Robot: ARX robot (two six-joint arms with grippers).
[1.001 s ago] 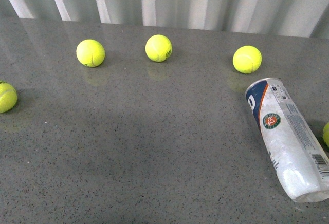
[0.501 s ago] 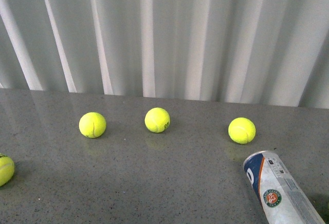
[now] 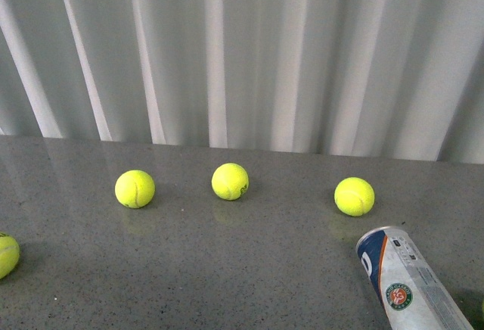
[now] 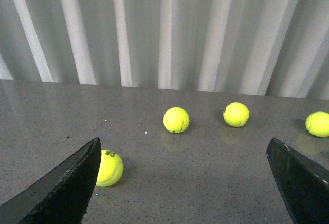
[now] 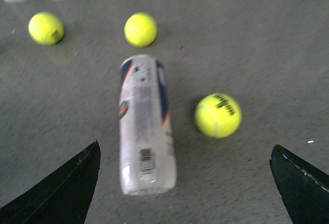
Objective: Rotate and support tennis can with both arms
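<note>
Grey speckled table (image 3: 227,284) before a white pleated curtain (image 3: 242,50): lone ball (image 3: 4,255) at the left edge, row of three balls (image 3: 230,181) across the far part, tennis can (image 3: 408,284) on its side at near right, long axis far-left to near-right, blue-banded end toward the curtain. Jaws of the left gripper (image 4: 182,147) stand wide apart, empty; those of the right gripper (image 5: 185,147) likewise, touching nothing, can ahead between them. Another ball (image 5: 217,114) sits near the can's flank, not touching; bare table opens left of the can.
</note>
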